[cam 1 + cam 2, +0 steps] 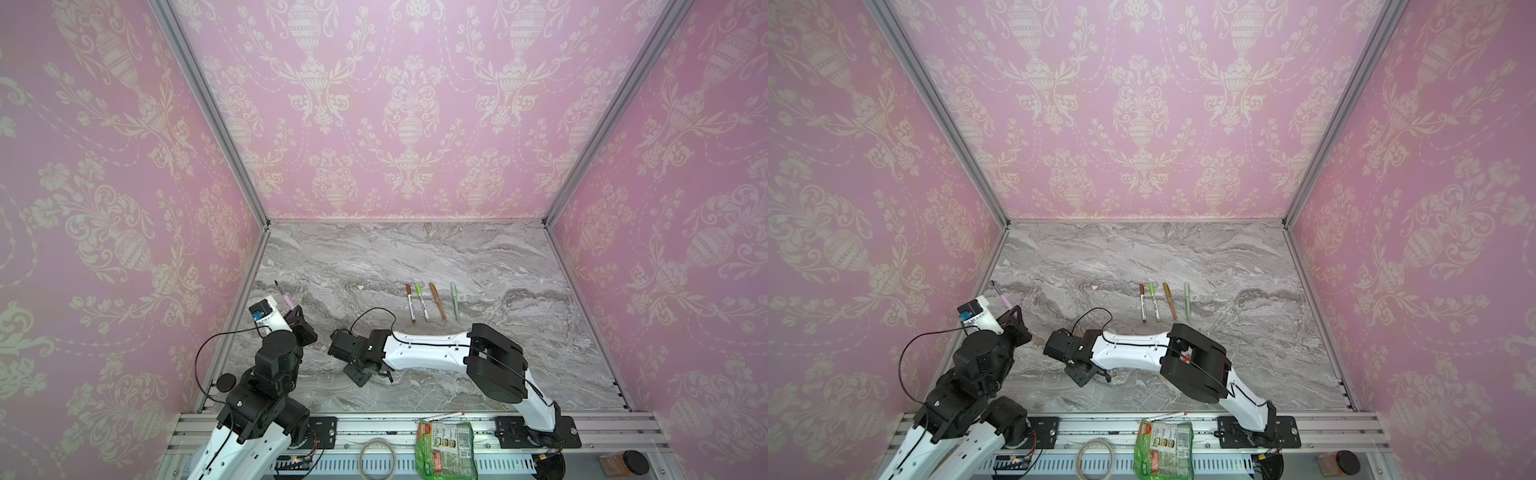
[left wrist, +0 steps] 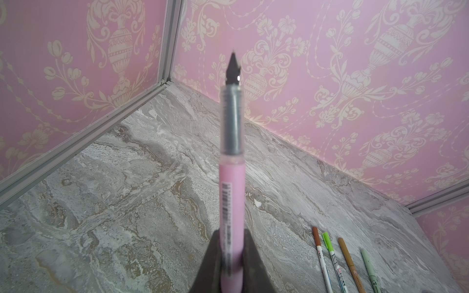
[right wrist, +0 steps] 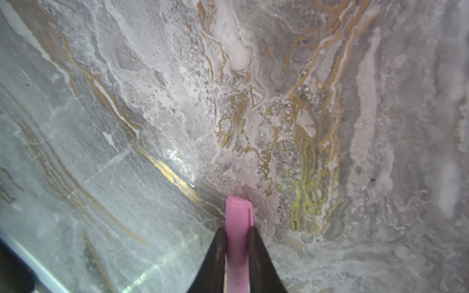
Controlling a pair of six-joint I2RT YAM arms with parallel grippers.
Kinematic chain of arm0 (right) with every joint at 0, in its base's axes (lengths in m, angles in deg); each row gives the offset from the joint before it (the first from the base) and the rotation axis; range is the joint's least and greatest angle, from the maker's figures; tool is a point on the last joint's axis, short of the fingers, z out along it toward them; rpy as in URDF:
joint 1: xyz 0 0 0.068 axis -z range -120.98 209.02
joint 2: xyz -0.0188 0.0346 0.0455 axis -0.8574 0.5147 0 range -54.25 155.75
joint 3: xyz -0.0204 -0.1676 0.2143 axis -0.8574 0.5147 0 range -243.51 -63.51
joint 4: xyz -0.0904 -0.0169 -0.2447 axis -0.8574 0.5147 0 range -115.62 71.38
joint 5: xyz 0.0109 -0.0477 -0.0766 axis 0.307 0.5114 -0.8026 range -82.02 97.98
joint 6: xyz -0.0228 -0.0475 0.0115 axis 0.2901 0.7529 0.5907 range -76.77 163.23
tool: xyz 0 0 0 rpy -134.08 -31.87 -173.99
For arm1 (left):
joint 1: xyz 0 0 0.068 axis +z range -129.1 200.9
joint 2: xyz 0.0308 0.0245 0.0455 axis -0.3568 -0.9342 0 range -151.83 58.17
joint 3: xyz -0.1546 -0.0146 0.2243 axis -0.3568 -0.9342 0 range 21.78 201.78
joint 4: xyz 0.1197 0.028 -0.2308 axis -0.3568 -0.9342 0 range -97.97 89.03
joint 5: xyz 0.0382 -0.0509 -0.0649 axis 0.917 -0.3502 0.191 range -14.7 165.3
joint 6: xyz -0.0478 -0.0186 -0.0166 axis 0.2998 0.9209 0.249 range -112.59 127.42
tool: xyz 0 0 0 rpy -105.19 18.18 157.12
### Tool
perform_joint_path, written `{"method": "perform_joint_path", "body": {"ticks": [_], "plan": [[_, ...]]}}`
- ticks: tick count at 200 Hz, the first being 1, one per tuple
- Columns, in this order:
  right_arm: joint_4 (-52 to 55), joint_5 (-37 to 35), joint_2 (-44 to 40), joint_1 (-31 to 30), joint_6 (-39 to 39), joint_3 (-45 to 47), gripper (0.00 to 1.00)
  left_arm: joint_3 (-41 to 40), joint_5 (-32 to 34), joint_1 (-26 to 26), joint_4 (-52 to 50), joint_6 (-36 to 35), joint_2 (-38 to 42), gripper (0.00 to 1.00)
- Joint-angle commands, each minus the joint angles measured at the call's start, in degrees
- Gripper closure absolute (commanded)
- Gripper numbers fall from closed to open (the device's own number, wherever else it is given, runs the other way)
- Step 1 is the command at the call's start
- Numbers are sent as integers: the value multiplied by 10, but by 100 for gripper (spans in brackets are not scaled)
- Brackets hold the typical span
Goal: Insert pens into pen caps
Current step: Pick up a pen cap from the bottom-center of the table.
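Note:
My left gripper [image 2: 233, 243] is shut on a pink pen [image 2: 232, 182] with its dark nib bare, pointing up and away. In both top views this pen [image 1: 284, 297] [image 1: 1005, 300] sticks out of the gripper by the left wall. My right gripper [image 3: 237, 234] is part open around a pink pen cap [image 3: 238, 213], low over the marble table [image 1: 478, 257]. The cap is hidden under the wrist [image 1: 359, 365] in the top views. Several capped pens lie in a row: brown-capped [image 1: 410, 302], green-capped [image 1: 422, 302], tan [image 1: 437, 301], pale green [image 1: 455, 301].
A white pen [image 1: 442, 416] lies on the front aluminium rail beside a green packet [image 1: 446, 449]. A tape ring [image 1: 377, 457] and a black-lidded jar [image 1: 625, 463] sit on the front ledge. Pink patterned walls close in the table on three sides.

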Motion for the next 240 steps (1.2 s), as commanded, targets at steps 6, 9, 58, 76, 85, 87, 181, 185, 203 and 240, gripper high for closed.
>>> {"method": "perform_joint_path", "body": {"ticks": [6,9,58,76,85,87,181,185,203,240], "plan": [[18,-6,24,2,-5,1,82,-8,-3,5,-4,-11,-1,99],[18,-6,25,2,-5,1,81,-8,-3,5,-4,-10,-1,99],[17,-7,26,4,-5,3,80,-10,-2,4,-6,-10,0,99],[13,-12,15,8,-11,10,84,-10,-6,4,-3,-12,-1,99],[3,-12,0,15,-17,22,87,-11,-14,4,2,-14,-3,100],[1,-11,-5,17,-19,26,87,-11,-17,4,4,-15,-4,100],[-309,198,-300,314,-257,265,96,10,-329,-3,151,-77,-235,100],[-319,210,-306,327,-265,265,96,13,-343,-7,157,-77,-250,100],[-357,249,-331,386,-300,306,97,31,-376,-33,161,-88,-310,100],[-402,284,-374,451,-336,335,98,54,-436,-88,183,-113,-397,100]]}}
